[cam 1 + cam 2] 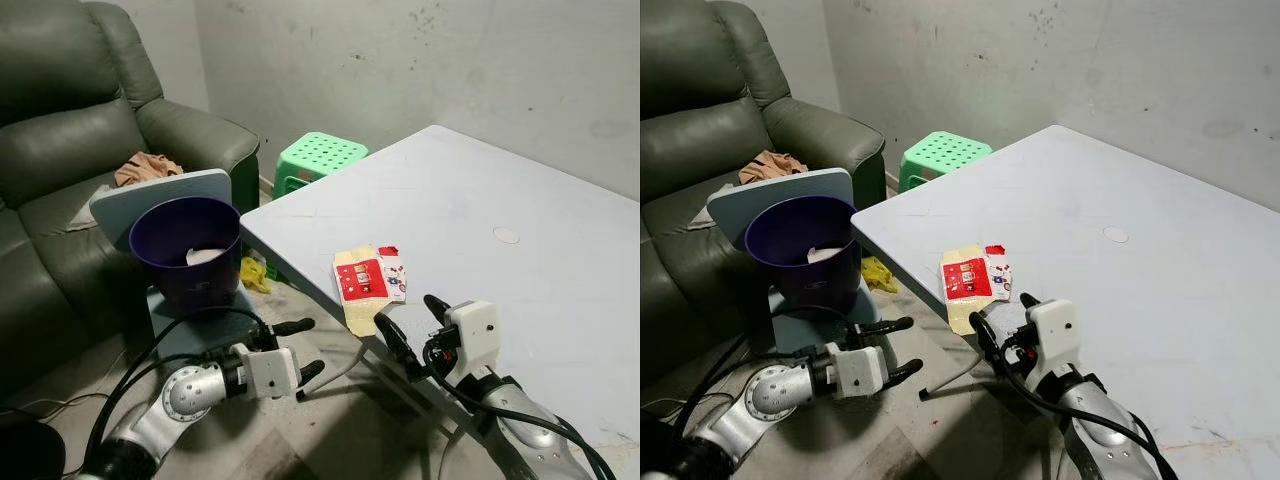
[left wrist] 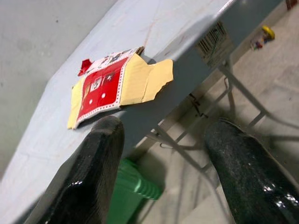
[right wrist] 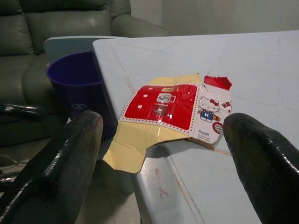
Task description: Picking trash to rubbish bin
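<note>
While the flat red box (image 1: 368, 281) lies at the table's (image 1: 520, 200) near edge, one yellow flap sticks out past the edge over the floor. We see our right gripper (image 1: 412, 328) w/ fingers spread wide and nothing in them. It sits just right of that flap, and the box is straight ahead of it and a bit down. The box's long side runs along the way we reach, away from us.

Our left gripper (image 1: 300, 346) is spread wide too, empty, low beside the table. For it the box is up and off to the right, so the right one is nearer, we think.

The purple bin (image 1: 187, 248) stands on a chair past the left gripper, by the sofa (image 1: 60, 130). A green stool (image 1: 318, 157) sits further back.
</note>
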Controlling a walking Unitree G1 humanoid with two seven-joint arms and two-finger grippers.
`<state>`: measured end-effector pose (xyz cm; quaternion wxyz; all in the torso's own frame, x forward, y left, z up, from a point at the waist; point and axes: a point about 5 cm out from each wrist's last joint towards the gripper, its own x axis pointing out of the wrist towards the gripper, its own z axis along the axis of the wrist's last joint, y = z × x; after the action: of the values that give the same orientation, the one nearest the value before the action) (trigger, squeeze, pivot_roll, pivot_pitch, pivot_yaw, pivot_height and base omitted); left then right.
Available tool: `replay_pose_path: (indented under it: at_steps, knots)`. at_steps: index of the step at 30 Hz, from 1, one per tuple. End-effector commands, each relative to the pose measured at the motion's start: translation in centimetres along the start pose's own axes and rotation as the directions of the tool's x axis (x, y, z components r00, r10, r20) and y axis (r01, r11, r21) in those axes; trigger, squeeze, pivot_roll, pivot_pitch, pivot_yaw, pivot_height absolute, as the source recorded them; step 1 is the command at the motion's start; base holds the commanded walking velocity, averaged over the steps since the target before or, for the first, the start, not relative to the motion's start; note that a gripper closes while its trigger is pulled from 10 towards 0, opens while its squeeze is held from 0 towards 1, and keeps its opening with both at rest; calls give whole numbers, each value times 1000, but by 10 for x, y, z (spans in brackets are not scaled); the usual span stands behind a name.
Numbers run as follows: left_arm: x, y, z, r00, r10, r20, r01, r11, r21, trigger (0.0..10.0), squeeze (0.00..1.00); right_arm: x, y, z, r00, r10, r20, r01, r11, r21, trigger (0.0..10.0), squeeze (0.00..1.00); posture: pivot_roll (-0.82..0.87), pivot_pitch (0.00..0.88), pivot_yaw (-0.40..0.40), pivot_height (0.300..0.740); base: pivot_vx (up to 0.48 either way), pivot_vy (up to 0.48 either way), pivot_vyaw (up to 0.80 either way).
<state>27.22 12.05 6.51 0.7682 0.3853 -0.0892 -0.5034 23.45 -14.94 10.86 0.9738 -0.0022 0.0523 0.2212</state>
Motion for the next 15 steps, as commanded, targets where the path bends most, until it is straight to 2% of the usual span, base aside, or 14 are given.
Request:
replay_pose_path:
  at_steps: [1, 15]
  knots:
    - [0, -1, -2, 1000, -27, -7, 28, 999, 36, 10000, 0, -2, -1, 4, 1000, -3, 2, 3, 1000, -17, 10000, 0, -141, 28, -39, 740, 0, 0, 0]
    - [6, 26, -8, 998, -44, -44, 51, 985, 167, 10000, 0, -8, 6, 10, 1000, -6, 14, 6, 1000, 10, 10000, 0, -174, 64, -18, 740, 0, 0, 0]
